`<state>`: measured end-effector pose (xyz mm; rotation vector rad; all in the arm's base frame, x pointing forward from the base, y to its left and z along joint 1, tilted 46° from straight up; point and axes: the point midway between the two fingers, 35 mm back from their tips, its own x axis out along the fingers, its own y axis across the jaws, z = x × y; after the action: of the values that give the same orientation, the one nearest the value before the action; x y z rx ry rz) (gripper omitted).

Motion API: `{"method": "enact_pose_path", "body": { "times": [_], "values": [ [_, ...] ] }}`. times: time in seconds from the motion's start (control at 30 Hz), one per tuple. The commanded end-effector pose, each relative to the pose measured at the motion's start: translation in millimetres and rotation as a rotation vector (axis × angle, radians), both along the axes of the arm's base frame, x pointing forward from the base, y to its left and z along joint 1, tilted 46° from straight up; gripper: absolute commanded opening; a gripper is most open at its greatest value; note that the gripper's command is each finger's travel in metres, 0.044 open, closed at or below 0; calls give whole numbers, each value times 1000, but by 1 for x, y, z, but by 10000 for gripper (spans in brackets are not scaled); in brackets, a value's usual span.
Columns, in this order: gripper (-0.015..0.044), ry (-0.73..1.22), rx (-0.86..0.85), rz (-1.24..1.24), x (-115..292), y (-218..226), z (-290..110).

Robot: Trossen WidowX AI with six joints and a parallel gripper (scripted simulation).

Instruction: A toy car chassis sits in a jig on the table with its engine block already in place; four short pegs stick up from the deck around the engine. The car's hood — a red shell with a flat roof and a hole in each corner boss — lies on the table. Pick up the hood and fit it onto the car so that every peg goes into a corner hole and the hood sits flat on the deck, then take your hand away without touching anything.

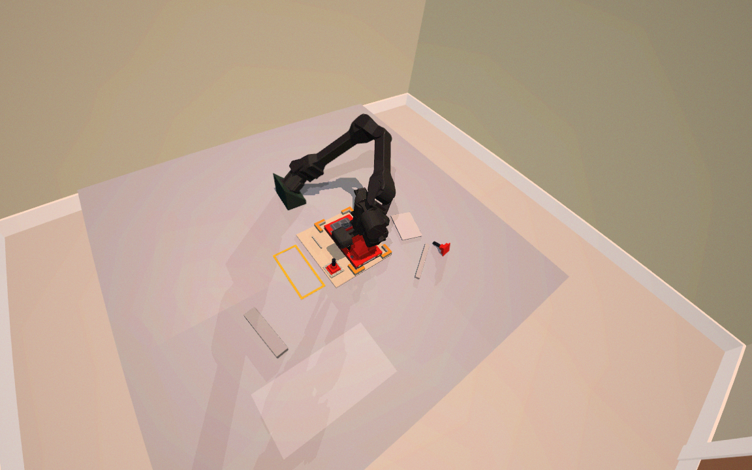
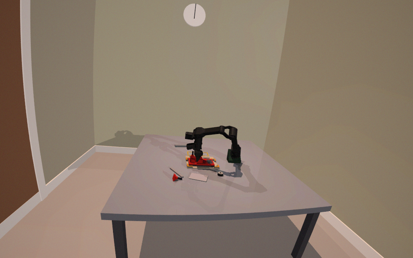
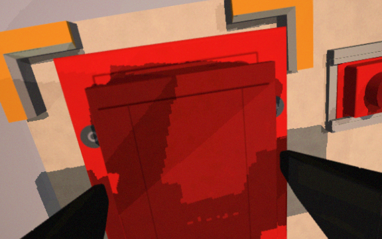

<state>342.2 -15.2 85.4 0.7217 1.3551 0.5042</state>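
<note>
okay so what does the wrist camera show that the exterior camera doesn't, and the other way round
Only the wrist view shows the gripper fingers standing apart on either side of the hood's flat roof with gaps showing, the orange corner brackets up close, and a small grey peg peeking out on each side of the roof.

Only the exterior view shows the whole arm arched over from its green base, the table, a wall clock, and loose parts: a pale card and a small red piece.

Both show the red hood in the jig under the open gripper.

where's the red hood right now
In the wrist view the red hood sits on the car between the orange jig corners, under the open gripper.
</note>
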Motion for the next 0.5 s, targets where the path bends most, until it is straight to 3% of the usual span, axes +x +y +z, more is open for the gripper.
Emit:
{"method": "enact_pose_path", "body": {
  "times": [0.0,0.27,0.47],
  "values": [
    [440,0,-1,0,0,-4,4],
    [440,-1,-2,-3,-12,-49,47],
    [440,-1,-2,-3,-12,-50,49]
  ]
}}
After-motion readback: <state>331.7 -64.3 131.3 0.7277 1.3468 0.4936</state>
